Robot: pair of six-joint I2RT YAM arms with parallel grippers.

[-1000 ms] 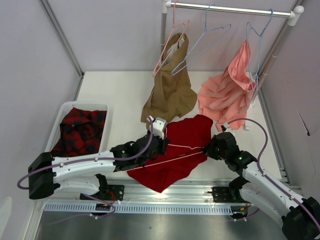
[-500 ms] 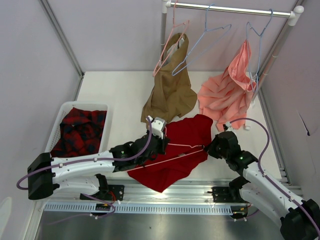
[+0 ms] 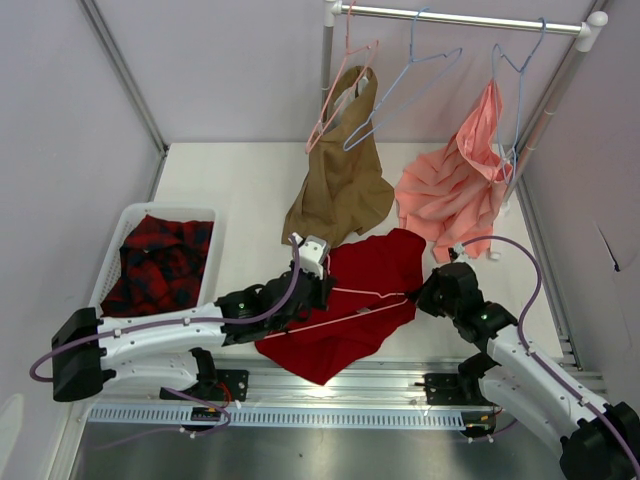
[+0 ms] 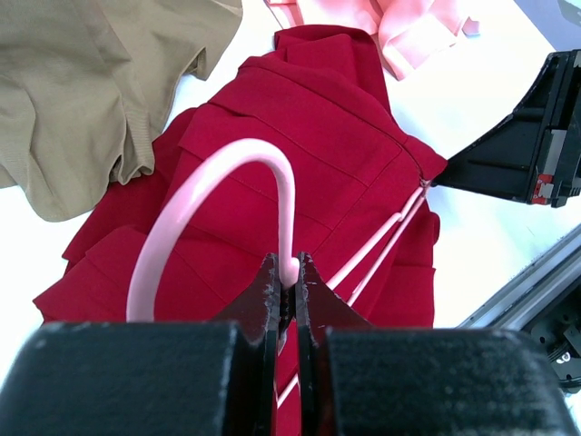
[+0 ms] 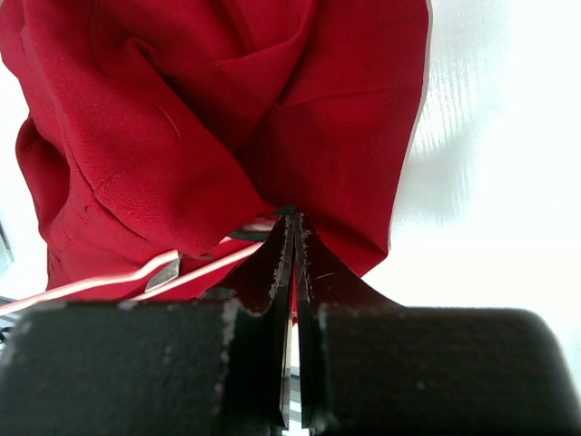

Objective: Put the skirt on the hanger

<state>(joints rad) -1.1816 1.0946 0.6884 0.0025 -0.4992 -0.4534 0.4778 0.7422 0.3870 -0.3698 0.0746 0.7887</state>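
The deep-red skirt (image 3: 375,270) lies spread on the table between both arms. On it lies the pale-pink hanger (image 3: 365,293), its bars running across the cloth. My left gripper (image 3: 322,287) is shut on the neck of the hanger's hook (image 4: 213,186), above the skirt (image 4: 318,136). At the skirt's right edge my right gripper (image 3: 415,296) is shut, with the skirt's thin dark strap loop pinched between its fingertips. One end of the hanger (image 5: 109,284) shows just left of those fingers.
A tan garment (image 3: 342,185) and a salmon-pink garment (image 3: 455,190) hang from the rail (image 3: 460,18) at the back, their hems reaching the table. Light-blue hangers (image 3: 400,92) hang there too. A white basket (image 3: 112,245) with plaid cloth stands at the left.
My right gripper has closed on the strap loop at the skirt's right edge. The left gripper keeps its hold on the hanger and has shifted only slightly.
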